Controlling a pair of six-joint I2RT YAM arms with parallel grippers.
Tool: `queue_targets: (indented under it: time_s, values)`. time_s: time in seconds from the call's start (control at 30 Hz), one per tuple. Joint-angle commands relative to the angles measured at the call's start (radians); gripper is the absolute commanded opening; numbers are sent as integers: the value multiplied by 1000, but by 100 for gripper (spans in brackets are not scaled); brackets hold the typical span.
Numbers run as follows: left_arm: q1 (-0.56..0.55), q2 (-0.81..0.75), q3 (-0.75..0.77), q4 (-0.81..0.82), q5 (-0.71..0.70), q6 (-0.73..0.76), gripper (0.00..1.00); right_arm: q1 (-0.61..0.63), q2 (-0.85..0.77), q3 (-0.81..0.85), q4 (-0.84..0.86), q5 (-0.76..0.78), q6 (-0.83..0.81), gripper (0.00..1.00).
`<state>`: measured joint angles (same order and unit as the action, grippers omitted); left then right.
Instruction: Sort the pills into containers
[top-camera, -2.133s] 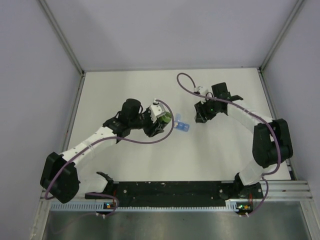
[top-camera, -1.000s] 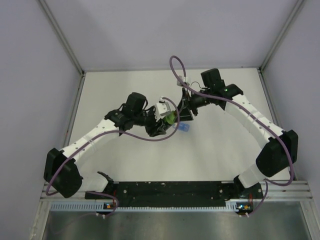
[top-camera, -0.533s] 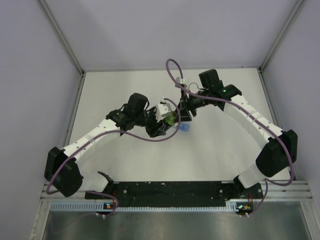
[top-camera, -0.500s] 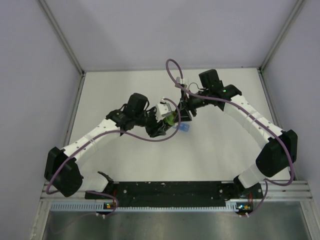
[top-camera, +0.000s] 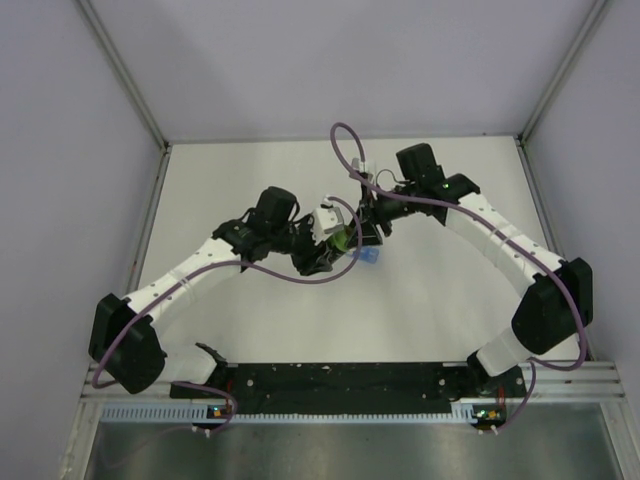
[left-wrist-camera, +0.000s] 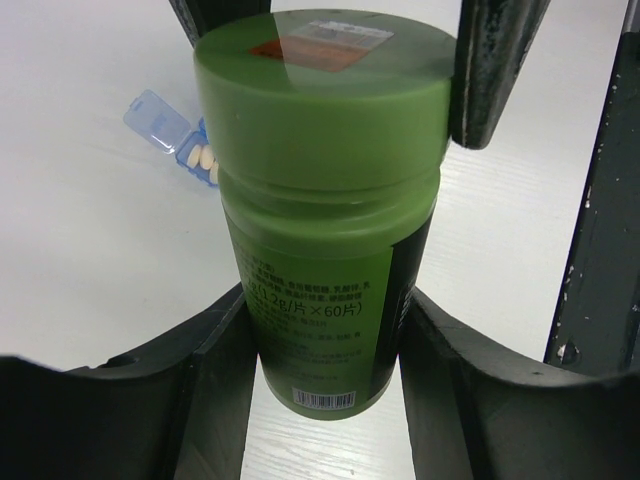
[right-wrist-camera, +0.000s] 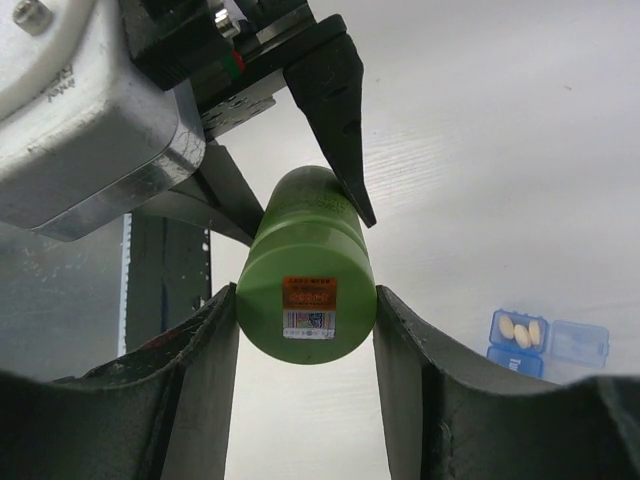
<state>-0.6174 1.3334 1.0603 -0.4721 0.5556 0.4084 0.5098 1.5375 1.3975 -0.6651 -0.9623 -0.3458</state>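
A dark green pill bottle with a green cap is held off the table, tilted with its cap end up. My left gripper is shut on its body. My right gripper faces it and is shut on the cap, with both fingers touching the cap's sides. The small translucent blue pill box lies on the table just below the bottle with its lid open. It holds a few pale oval pills and also shows in the left wrist view.
The white table is bounded by grey walls and metal posts at the back corners. A black rail runs along the near edge. Purple cables loop off both wrists.
My right gripper has swung left from the back right and come round the bottle's cap. My left gripper has stayed nearly in place with the bottle. The pill box has not moved.
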Motion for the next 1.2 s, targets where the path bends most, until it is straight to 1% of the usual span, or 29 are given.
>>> queue_targets:
  time_s: [0.0, 0.13, 0.23, 0.37, 0.47, 0.6, 0.67, 0.77, 0.87, 0.9, 1.03, 1.17]
  values:
    - [-5, -23, 29, 79, 1, -32, 0, 15, -13, -35, 58, -27, 39, 15]
    - [-11, -13, 29, 82, -34, -39, 0, 15, 7, -38, 79, -24, 86, 15]
    - [-19, -16, 27, 90, -83, -40, 0, 15, 24, -37, 99, 13, 135, 15]
    - [-30, -25, 18, 119, -198, -45, 0, 15, 53, -31, 108, 71, 205, 14]
    - [-41, -28, 17, 141, -278, -45, 0, 15, 87, -26, 107, 76, 249, 14]
    - [-59, -34, 0, 179, -376, -51, 0, 15, 144, -28, 122, 39, 316, 15]
    - [-61, -36, -20, 213, -417, -65, 0, 15, 176, -32, 153, -8, 384, 15]
    - [-62, -33, -51, 265, -482, -88, 0, 15, 223, -34, 182, -52, 441, 17]
    - [-73, -20, -77, 300, -545, -88, 0, 15, 256, -32, 199, -75, 482, 21]
    - [-76, -20, -88, 312, -589, -86, 0, 15, 263, -31, 203, -84, 491, 24]
    - [-82, -17, -94, 323, -606, -86, 0, 15, 280, -25, 211, -105, 505, 35]
    - [-82, -25, -97, 323, -597, -83, 0, 10, 270, -20, 210, -119, 488, 43]
